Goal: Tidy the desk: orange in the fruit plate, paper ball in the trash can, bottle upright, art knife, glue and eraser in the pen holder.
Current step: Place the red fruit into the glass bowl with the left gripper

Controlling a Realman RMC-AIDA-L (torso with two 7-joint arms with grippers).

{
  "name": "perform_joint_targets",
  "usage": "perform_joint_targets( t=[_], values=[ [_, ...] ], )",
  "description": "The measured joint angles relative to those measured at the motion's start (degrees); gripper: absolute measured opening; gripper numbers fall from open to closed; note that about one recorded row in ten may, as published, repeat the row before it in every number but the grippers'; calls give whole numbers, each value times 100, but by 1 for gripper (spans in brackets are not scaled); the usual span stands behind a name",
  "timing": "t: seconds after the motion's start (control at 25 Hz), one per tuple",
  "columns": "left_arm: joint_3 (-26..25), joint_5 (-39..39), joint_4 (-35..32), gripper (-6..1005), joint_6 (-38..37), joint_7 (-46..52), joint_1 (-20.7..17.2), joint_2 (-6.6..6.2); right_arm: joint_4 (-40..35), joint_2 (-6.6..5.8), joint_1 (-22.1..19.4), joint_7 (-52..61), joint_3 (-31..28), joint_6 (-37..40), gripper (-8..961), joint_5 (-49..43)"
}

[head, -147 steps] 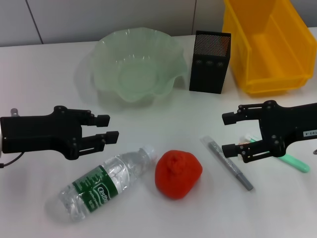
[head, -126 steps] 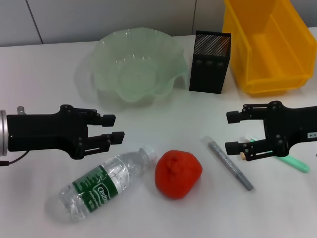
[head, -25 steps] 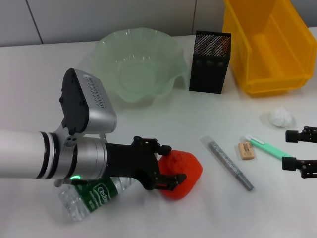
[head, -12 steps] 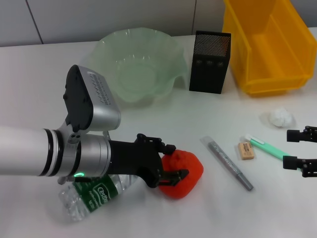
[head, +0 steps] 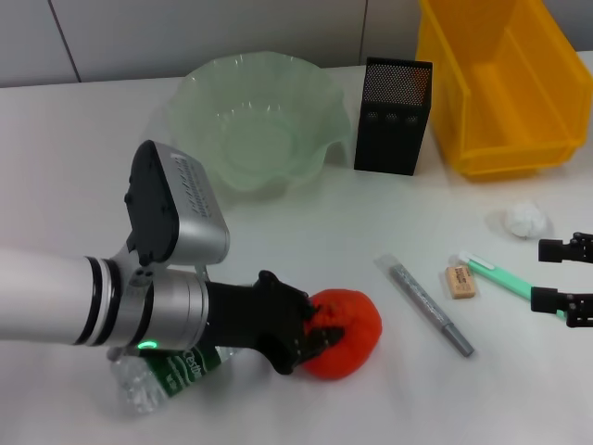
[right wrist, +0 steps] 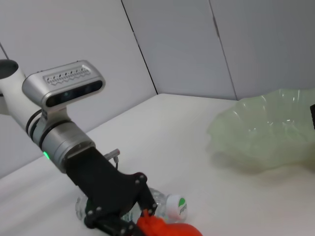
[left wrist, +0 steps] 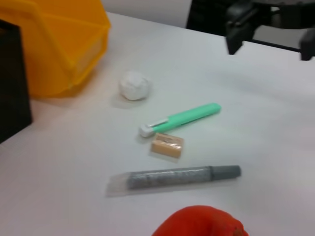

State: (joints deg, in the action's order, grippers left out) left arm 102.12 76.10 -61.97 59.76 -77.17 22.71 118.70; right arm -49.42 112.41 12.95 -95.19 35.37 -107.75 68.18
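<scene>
Low in the middle of the head view, the left pincer looks clamped on the orange sitting on the bench, fruit plate straight up-frame, while the right pincer idles open at far right.

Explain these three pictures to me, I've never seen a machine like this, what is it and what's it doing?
It is a two-armed robot tidying a desk. One picture looks down from its head; the other two come from cameras on its wrists. The left gripper has its jaws around the orange, beside a lying bottle. The right gripper waits open at the desk's right edge. Also there: the green fruit plate, black pen holder, yellow trash can, paper ball, eraser, a grey tube and a green knife.
</scene>
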Motion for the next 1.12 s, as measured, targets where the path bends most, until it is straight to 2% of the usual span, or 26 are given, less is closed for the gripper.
perform_joint_targets(
  t=[0.2,0.24,0.4,0.44,0.72,0.92,1.12],
  values=[
    [31,39,-41,247,82,-3,-5,-3,21,0,6,0,-16,8,833,2],
    [-3,122,-211,210,225,1,-13,-2,20,0,6,0,-29,10,833,2],
    [-28,177,-370,170,264,26,-35,-11,20,0,-2,-3,-102,17,833,-12],
    [-170,211,-769,160,257,19,-174,-16,21,0,-4,-5,-105,17,833,-14],
    [-436,210,-1002,99,44,-6,-195,-2,133,-30,-5,-48,-94,20,833,-91],
    [-385,190,-1106,64,-494,-75,-82,10,386,-84,46,-143,-60,25,833,-145],
    [-384,214,-1112,60,-1238,-99,146,13,414,-75,57,-151,-31,26,833,-175]
  ],
)
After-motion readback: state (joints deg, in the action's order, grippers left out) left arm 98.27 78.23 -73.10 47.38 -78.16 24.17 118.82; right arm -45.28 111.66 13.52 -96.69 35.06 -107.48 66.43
